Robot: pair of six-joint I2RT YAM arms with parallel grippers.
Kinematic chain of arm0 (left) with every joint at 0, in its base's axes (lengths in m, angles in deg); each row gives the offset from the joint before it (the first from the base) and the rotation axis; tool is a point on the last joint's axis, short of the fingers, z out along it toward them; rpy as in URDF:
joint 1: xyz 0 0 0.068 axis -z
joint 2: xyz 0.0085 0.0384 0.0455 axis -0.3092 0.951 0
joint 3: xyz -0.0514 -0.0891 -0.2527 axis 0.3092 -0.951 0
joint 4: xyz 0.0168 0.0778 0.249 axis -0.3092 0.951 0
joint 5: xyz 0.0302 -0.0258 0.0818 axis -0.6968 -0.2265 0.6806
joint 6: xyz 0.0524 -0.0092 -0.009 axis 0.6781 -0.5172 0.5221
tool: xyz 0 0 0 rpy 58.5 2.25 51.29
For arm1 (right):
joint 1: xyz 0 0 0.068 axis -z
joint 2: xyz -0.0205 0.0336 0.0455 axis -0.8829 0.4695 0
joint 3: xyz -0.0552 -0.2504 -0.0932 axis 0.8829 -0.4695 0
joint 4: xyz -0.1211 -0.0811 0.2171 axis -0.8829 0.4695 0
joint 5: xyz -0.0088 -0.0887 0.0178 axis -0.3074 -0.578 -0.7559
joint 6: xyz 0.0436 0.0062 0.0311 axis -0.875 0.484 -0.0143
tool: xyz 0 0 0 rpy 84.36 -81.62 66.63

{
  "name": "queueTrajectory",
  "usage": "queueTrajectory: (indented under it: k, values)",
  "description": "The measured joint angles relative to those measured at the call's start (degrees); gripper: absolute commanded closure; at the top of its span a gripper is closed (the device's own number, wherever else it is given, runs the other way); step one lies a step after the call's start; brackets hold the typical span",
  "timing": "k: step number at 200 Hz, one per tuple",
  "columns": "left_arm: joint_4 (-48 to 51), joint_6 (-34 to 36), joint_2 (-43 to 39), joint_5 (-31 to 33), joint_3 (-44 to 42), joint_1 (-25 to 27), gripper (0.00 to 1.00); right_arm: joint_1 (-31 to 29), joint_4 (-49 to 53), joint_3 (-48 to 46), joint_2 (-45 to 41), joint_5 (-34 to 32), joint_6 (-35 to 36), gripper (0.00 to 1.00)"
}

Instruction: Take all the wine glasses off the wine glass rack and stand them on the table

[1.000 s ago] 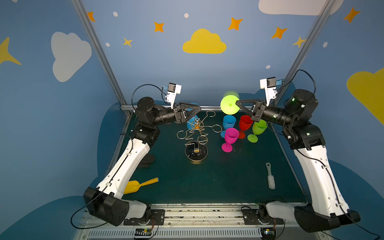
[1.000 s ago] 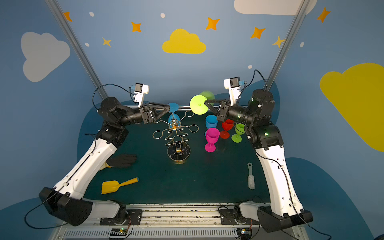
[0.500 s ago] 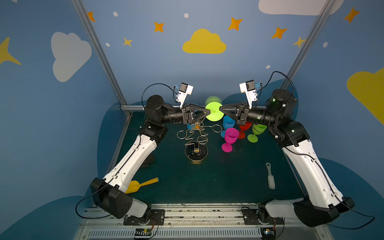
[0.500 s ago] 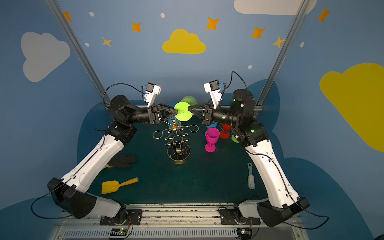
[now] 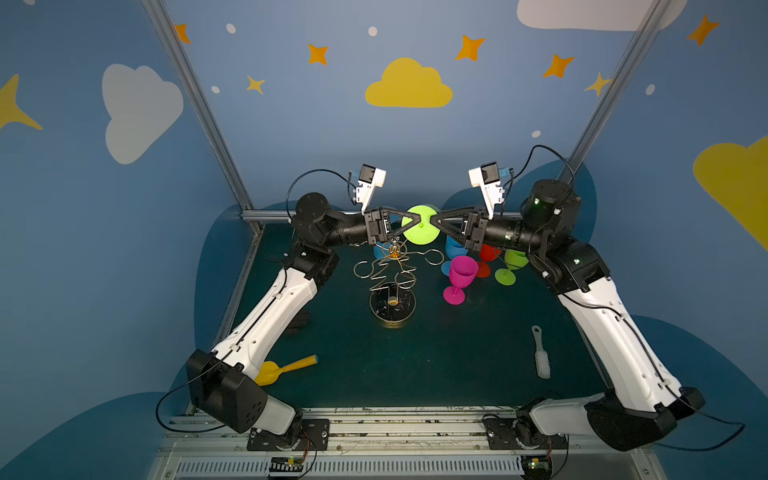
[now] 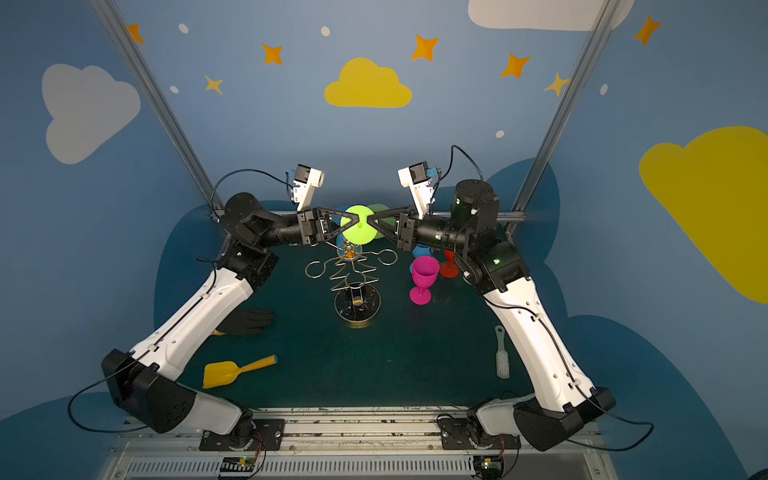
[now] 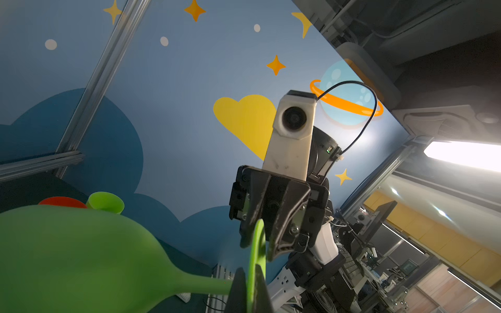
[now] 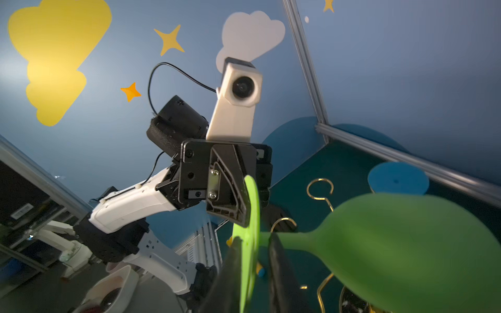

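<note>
I read this as the hand-over step. The lime wine glass (image 5: 422, 232) was off the wine glass rack (image 5: 392, 291), lying sideways in the air just above and behind the rack's knob, with its foot toward the top cameras and its bowl toward the back wall. My left gripper (image 5: 409, 220) was clenched on the rim of the glass's foot, and its wrist view showed both fingers pressed flat on the disc. My right gripper (image 5: 433, 219) met it from the opposite side. In its own wrist view, though, the fingers (image 8: 230, 276) stood parted either side of the foot with a gap showing, so I judged it released and the left alone carrying the glass.

Next, I reckoned, the right arm should back straight out without catching foot or stem. The left would then need to carry the glass to the rack and hang it there.

The rack's loops that I could see were bare. A blue foot disc (image 8: 398, 178) showed beyond them, but I couldn't tell whether that glass hung on the rack. A pink glass (image 5: 460, 274) stood upright near the rack, its bowl empty. A blue glass (image 5: 455, 247), a red glass (image 5: 486, 253) and a second green glass (image 5: 513, 266) stood behind it, their contents hidden.
</note>
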Motion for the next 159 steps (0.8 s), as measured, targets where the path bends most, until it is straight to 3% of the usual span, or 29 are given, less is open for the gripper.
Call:
queueTrajectory:
  k: [45,66,111,159]
  values:
    - [0.76,-5.29,-0.17,2.78,0.24,0.28,0.97,1.03,-2.25,-12.52,-10.45,-8.79,7.93,0.26]
    - [1.88,-6.6,-0.22,3.65,1.11,0.28,0.97,1.88,-4.85,-18.71,-15.28,-12.83,12.9,0.15]
    - [2.45,-10.03,-0.55,4.66,1.86,0.28,0.97,2.16,-12.17,-26.36,-16.57,-18.18,21.92,0.1]
    - [2.86,-12.98,-0.55,5.35,1.9,0.28,0.97,2.21,-20.41,-28.52,-13.03,-16.57,28.72,0.09]
